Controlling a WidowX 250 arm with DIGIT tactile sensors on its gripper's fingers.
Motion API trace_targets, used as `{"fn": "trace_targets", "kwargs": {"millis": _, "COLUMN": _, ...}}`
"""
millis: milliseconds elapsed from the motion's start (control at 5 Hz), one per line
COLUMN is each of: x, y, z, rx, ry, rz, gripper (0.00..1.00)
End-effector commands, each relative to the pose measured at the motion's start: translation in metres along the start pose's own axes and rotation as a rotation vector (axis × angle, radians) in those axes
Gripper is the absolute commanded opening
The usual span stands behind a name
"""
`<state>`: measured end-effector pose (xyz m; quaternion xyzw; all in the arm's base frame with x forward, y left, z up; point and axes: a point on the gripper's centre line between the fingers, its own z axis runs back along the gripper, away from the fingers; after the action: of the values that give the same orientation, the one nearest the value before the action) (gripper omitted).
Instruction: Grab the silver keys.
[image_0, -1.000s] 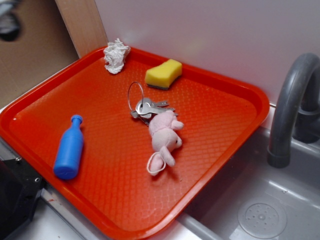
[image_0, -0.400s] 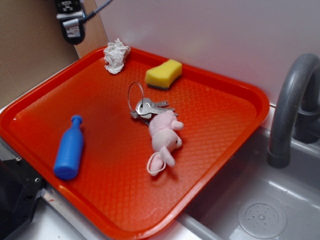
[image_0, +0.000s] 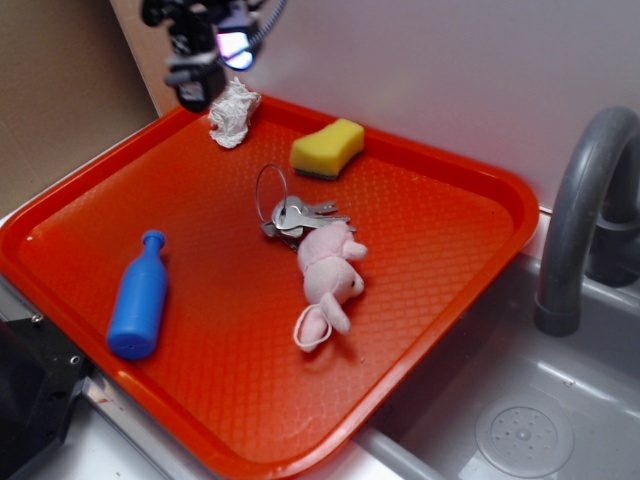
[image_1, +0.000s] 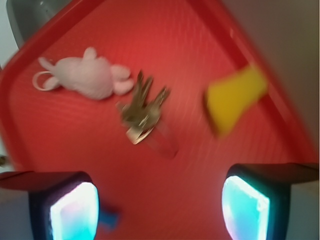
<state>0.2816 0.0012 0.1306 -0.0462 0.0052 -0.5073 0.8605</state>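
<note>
1. The orange tray (image_0: 430, 300) is taking up most of the exterior view, with a raised rim running all the way round. Its right corner is sitting just beside the grey sink (image_0: 520, 420) at lower right, and the curved grey faucet (image_0: 585, 200) is standing at the right edge of the frame. The white wall is running right behind the tray's top edge.
2. Lots of bare tray is showing in the lower middle and on the right side. The middle left strip between bottle and keys is open too.
3. The gripper (image_0: 195, 85) is hanging in the upper left of the frame, over the tray's far corner, well apart from the keys. In the wrist view the two fingers (image_1: 65, 210) are sitting wide apart at the bottom corners, glowing cyan, with nothing between them.
4. The blue bottle (image_0: 138, 296) is lying on its side at left, cap pointing up the frame.
5. The pink plush (image_0: 328, 275) is lying centre frame, its loop trailing toward the bottom.
6. The yellow sponge (image_0: 327, 147) is resting near the top rim.
7. The crumpled white wad (image_0: 232, 112) is sitting in the top corner, just beside the gripper.
8. The silver keys (image_0: 292, 215) are lying flat dead centre, touching the plush's upper end, their wire ring (image_0: 270, 190) reaching up-left. The wrist view is blurry there.
</note>
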Motion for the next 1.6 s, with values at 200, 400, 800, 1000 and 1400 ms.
{"fn": "trace_targets", "kwargs": {"millis": 200, "x": 0.020, "y": -0.008, "z": -0.051, "rx": 0.103, "ry": -0.050, "rz": -0.493, "gripper": 1.00}}
{"fn": "trace_targets", "kwargs": {"millis": 400, "x": 0.018, "y": -0.003, "z": -0.067, "rx": 0.095, "ry": -0.046, "rz": -0.475, "gripper": 1.00}}
{"fn": "trace_targets", "kwargs": {"millis": 800, "x": 0.020, "y": -0.010, "z": -0.078, "rx": 0.073, "ry": -0.026, "rz": -0.490, "gripper": 1.00}}
{"fn": "trace_targets", "kwargs": {"millis": 1000, "x": 0.019, "y": -0.009, "z": -0.081, "rx": 0.072, "ry": -0.025, "rz": -0.483, "gripper": 0.00}}
{"fn": "trace_targets", "kwargs": {"millis": 1400, "x": 0.018, "y": -0.008, "z": -0.086, "rx": 0.061, "ry": -0.005, "rz": -0.479, "gripper": 0.00}}
